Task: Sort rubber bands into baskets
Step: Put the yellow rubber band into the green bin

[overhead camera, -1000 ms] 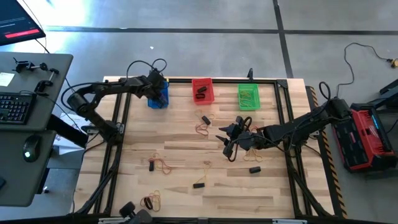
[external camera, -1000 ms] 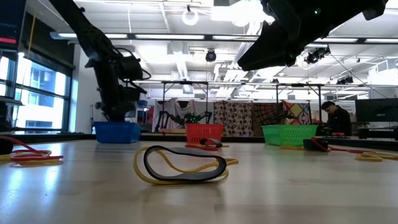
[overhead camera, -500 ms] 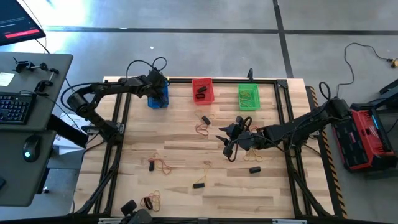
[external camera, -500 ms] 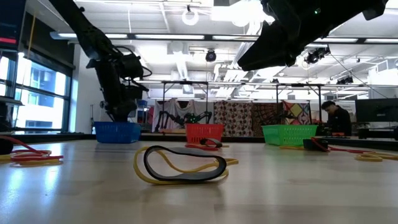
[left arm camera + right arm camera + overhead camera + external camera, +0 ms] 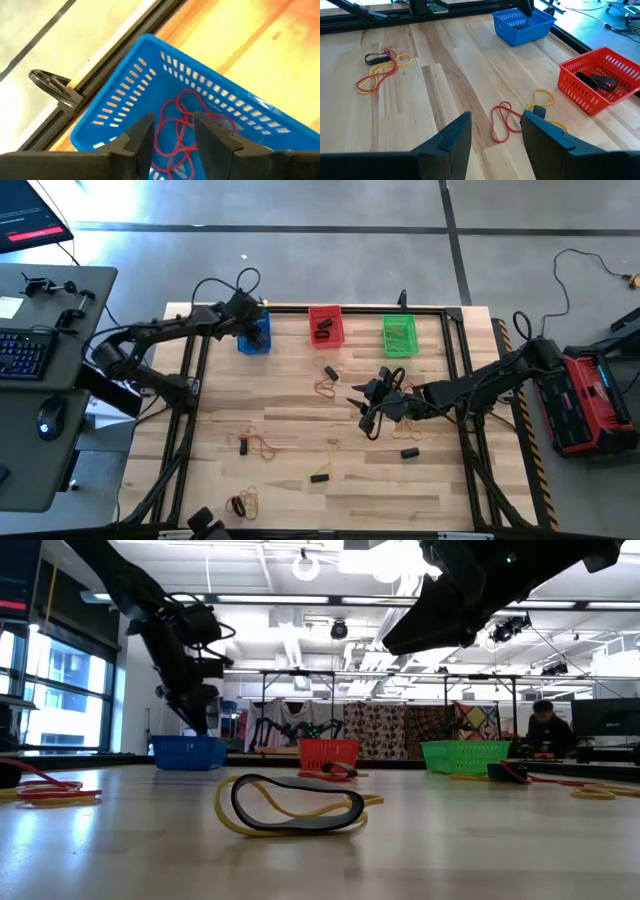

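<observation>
At about 11 o'clock on the wooden surface [image 5: 290,480], the left gripper [image 5: 172,131] hangs over the blue basket [image 5: 131,100], jaws parted and empty; red bands [image 5: 181,125] lie inside the basket. At 12 o'clock sits the red basket [image 5: 326,326] with black bands [image 5: 594,80] in it; toward 1 o'clock, the green basket [image 5: 399,335] has yellowish bands inside. Loose bands [image 5: 258,445] are scattered from the centre down toward 7 o'clock. Just right of centre, the right gripper [image 5: 371,406] hovers above the surface, jaws partly open with nothing held, a red band [image 5: 501,120] just ahead.
</observation>
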Robot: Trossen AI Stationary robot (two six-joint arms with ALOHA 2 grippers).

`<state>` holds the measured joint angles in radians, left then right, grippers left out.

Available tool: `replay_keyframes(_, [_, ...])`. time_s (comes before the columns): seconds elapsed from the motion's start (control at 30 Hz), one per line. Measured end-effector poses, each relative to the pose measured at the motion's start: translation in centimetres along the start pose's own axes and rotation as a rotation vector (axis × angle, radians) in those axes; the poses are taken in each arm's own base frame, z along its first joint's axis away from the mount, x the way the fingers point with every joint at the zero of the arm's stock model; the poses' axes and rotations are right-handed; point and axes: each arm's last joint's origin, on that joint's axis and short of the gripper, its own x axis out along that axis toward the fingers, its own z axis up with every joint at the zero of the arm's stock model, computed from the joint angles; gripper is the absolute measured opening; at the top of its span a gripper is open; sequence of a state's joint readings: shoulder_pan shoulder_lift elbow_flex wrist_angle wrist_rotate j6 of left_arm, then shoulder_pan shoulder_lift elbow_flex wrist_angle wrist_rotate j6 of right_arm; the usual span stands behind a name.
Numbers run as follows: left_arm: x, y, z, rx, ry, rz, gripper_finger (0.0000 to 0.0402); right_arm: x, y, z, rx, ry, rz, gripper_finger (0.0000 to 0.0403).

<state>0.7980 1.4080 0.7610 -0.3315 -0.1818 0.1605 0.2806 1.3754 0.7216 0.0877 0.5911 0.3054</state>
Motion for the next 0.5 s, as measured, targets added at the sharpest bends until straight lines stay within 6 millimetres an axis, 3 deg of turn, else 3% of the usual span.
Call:
replay_keyframes(0.23, [-0.7, -1.5, -0.5, 0.093, 0.009, -0.112, 0.0124, 0.0, 0.0, 0.0, -0.001, 0.001, 0.0, 0.0161])
replay_keyframes(0.5, [-4.8, -5.0, 0.0, 0.24, -0.132, -0.211, 0.0078, 0.0, 0.0, -0.1, -0.006, 0.009, -0.003, 0.0161])
